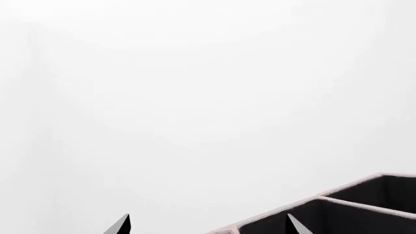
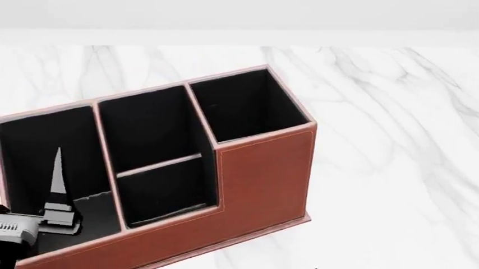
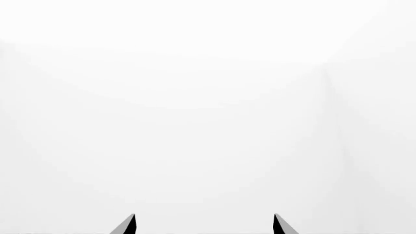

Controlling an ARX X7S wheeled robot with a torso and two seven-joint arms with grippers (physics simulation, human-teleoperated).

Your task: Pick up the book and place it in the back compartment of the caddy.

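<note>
Marble all the way across here, white with soft grey veins, and that bench (image 2: pixel 389 140) fills the head view right up to a pale band of wall along the top. Sitting on it at an angle is the caddy (image 2: pixel 262 174), reddish-brown stitched leather, black inside, its flat base rim showing along the near edge. Four cells in sight: a tall-walled square one at the right end, two smaller ones stacked in the middle split by a thin pale-edged divider, and a long cell at the left running out of frame. The back compartment (image 2: pixel 150 120) is the farther of the two middle cells, and only black lining shows in it.

Down at the lower left, the left tool (image 2: pixel 58 185) is over that long left cell, one slim pale finger standing upright above the grey wrist body. From the left wrist view both dark fingertips (image 1: pixel 120 225) poke in with a wide gap between them and nothing gripped, with the caddy's pale-edged walls and dark cells just beside one tip.

The right tool (image 3: pixel 204 225) appears only in its own wrist view: two dark tips set well apart, holding nothing, against blank white room.

And the book? No view shows it, so where it lies I cannot tell.
</note>
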